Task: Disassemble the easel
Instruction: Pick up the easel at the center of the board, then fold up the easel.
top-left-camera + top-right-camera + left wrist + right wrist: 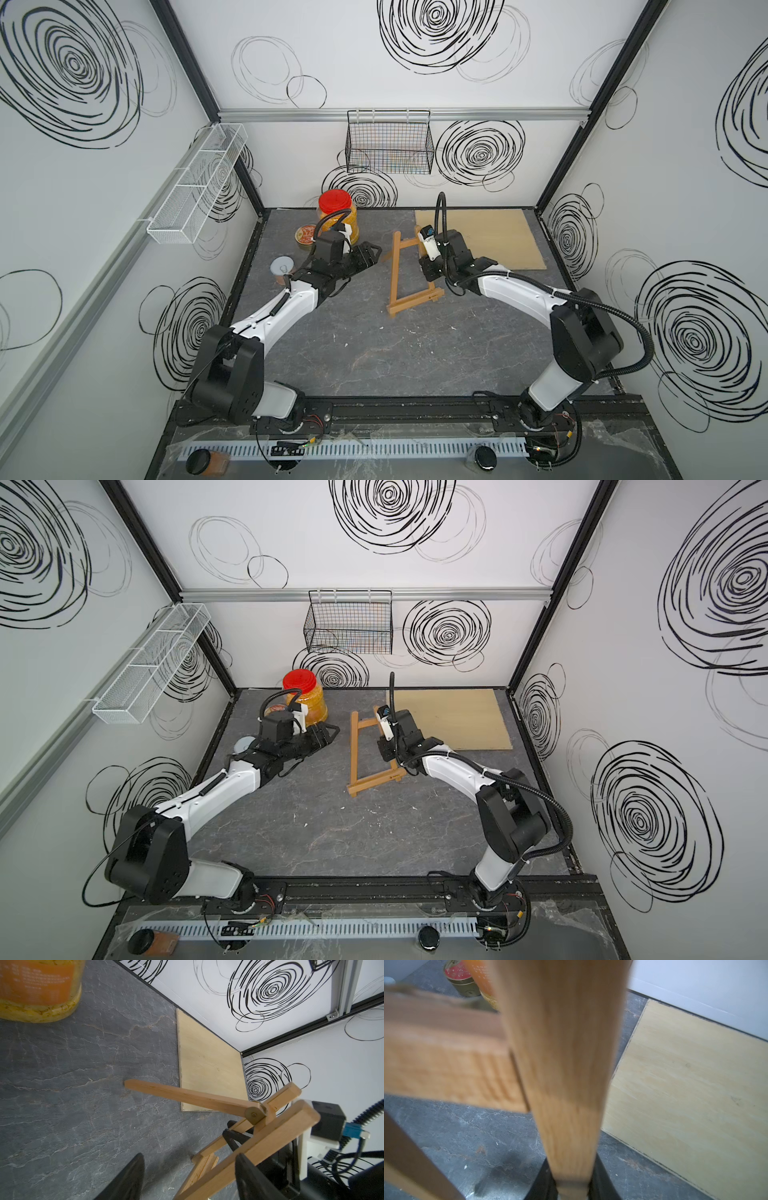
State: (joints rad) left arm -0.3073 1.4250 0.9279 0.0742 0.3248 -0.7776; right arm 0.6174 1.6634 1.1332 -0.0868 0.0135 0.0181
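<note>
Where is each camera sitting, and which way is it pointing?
Top views: high at the front, both looking down across the table; left arm, right arm and easel show.
Left wrist: behind the open left hand, facing the easel's hinge and plywood board.
Right wrist: behind the right hand, shut on an easel slat, facing the board.
Shared: both wrist views show easel and board.

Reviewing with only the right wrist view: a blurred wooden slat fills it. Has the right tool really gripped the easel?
Observer: Yes; the left wrist view shows the right tool shut on an easel side slat, close to the brass hinge bolt.
Operator: And the other arm?
Observer: The left tool is open beside the opposite slat, holding nothing.
Operator: Is it lying flat?
Observer: No; it stands tilted, ledge lowest, rear leg swung out.
</note>
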